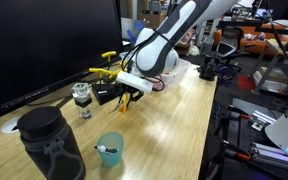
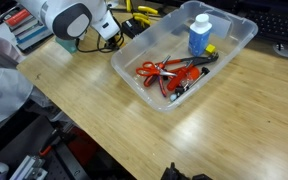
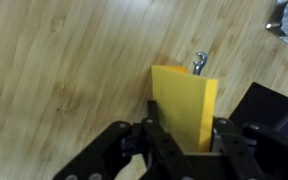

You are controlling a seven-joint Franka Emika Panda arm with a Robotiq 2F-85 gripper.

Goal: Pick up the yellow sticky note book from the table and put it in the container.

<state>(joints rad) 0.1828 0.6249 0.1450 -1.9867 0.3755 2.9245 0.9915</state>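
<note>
The yellow sticky note book [image 3: 184, 105] stands on edge between the two black fingers of my gripper [image 3: 184, 140], which is closing on it. Whether it still touches the wooden table [image 3: 64, 60] I cannot tell. In an exterior view the gripper [image 1: 125, 95] is low over the table [image 1: 184, 130] with a bit of yellow at its tips. The clear plastic container [image 2: 234, 45] stands on the table [image 2: 84, 95], to the right of the arm [image 2: 69, 20]. It holds reddish tools [image 2: 164, 72] and a blue-and-white bottle [image 2: 199, 35].
A black box [image 3: 274, 110] lies right beside the gripper, and a small metal piece [image 3: 199, 63] lies just past the pad. A glass jar [image 1: 81, 97], a teal cup [image 1: 109, 150], a black bottle [image 1: 49, 145] and yellow-handled tools [image 1: 106, 65] stand nearby. A dark monitor [image 1: 44, 40] is behind.
</note>
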